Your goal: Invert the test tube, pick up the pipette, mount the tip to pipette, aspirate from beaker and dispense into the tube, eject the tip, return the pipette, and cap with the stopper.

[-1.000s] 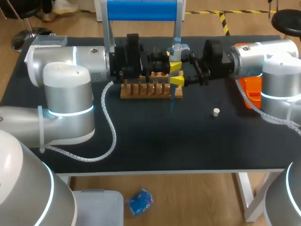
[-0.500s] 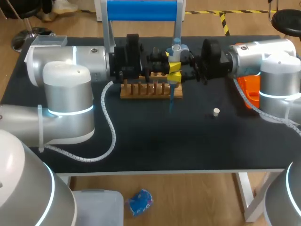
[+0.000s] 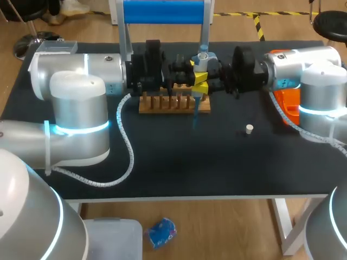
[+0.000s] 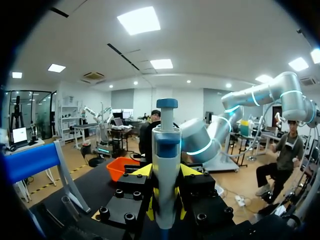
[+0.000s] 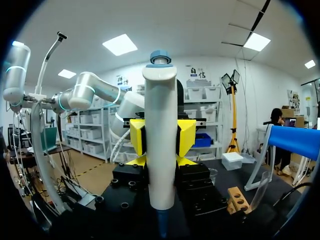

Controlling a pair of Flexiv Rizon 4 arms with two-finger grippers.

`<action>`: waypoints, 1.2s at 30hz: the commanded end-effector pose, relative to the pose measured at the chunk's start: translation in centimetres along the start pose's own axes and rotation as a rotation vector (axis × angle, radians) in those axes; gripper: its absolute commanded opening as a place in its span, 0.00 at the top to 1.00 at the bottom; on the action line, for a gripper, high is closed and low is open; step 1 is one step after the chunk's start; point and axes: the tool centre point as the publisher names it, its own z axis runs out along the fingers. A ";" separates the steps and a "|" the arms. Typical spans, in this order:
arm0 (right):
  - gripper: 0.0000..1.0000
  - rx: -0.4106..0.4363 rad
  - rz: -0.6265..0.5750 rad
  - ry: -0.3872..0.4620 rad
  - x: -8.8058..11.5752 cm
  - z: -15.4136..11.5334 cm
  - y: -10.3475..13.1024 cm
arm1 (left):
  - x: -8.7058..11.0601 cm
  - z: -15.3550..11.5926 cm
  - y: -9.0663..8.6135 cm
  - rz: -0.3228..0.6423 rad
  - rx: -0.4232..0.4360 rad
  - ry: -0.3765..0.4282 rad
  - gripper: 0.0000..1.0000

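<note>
The black table (image 3: 162,157) carries everything. 2 silver arms come in from either side and meet at its far middle, by a stand with a blue top bar (image 3: 162,11). An orange bin (image 3: 290,105) sits under the right arm. A wooden test tube rack (image 3: 173,103) lies just in front of the left pincer (image 3: 181,76); that pincer is closed on the pipette. The right pincer (image 3: 200,82) is clamped on the pipette (image 3: 203,57), its 2 yellow tips (image 5: 137,137) pressed flat on opposite sides of the barrel. The pipette (image 5: 161,125) stands upright over the rack's right end: pale grey-white body, blue plunger knob on top, slim blue tip (image 3: 195,116) pointing down. A small cream stopper (image 3: 249,129) rests on the table, well apart to the rack's right.
</note>
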 end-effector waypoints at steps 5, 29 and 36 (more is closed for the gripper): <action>1.00 0.003 0.004 -0.004 -0.6 0.0 0.0 | 0.5 0.4 0.0 0.001 0.005 0.003 1.00; 1.00 0.028 -0.011 -0.054 -0.8 -3.1 0.5 | 0.2 -2.4 -1.0 -0.014 0.042 -0.101 0.00; 1.00 0.039 -0.018 -0.067 -0.2 -6.1 1.4 | 0.2 -2.4 -1.0 -0.014 0.042 -0.101 0.00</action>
